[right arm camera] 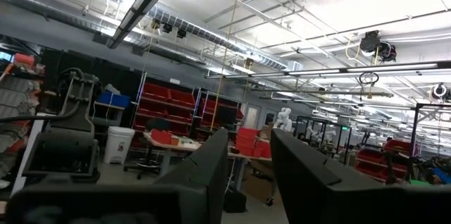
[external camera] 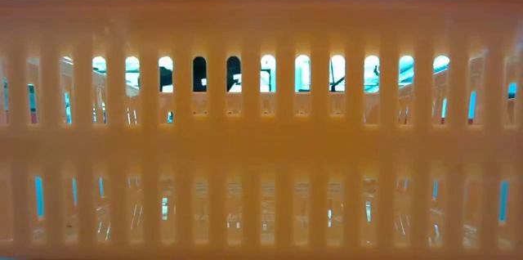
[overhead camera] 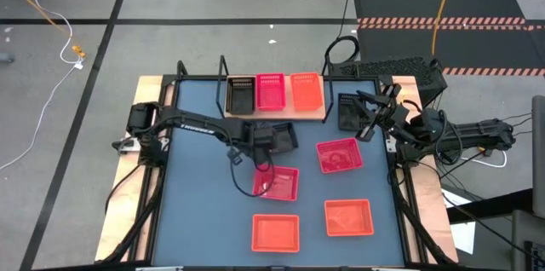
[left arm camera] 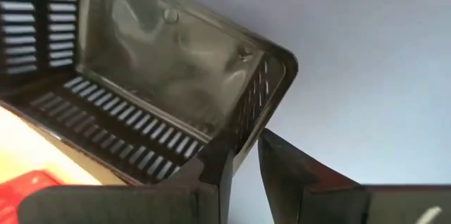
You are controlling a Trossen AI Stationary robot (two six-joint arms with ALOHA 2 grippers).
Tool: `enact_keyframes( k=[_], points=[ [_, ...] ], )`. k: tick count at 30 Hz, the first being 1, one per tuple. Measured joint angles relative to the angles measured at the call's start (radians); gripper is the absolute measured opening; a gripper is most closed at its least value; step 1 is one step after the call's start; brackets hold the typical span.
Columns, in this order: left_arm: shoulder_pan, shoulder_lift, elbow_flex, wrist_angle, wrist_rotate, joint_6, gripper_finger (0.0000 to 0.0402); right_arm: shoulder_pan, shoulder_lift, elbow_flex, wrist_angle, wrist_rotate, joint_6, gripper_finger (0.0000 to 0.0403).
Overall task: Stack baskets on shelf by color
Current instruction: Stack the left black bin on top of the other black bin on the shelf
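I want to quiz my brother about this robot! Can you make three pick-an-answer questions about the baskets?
1. Where on the wooden shelf is the orange-red basket?
A. the end nearest the left arm
B. the middle
C. the end nearest the right arm

2. How many orange-red baskets lie on the blue table?
A. one
B. two
C. four

3. What is the left claw doing?
A. hanging empty
B. pinching a black basket by its wall
C. holding a pink basket

Answers:
1. C, beside the pink basket.
2. B, one and another.
3. B, its fingers straddle the wall.
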Motion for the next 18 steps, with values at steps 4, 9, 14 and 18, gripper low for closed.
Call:
enact_keyframes(
  k=[4, 9, 14, 18],
  points=[
    [0.003, 0.0, 0.0, 0.087, 0.002, -0.119, 0.0072, 0.0, 0.0, 0.0, 0.0, 0.0, 0.002, 0.0105],
    [0.004, 0.0, 0.0, 0.148, 0.072, -0.182, 0.0061, 0.0, 0.0, 0.0, 0.0, 0.0, 0.005, 0.0105],
    [0.003, 0.008, 0.0, 0.198, 0.121, -0.162, 0.0019, 0.0, 0.0, 0.0, 0.0, 0.0, 0.015, 0.0105],
    [0.003, 0.026, 0.0, 0.215, 0.118, -0.135, 0.0005, 0.0, 0.0, -0.001, 0.0, 0.0, 0.029, 0.0105]
  ],
)
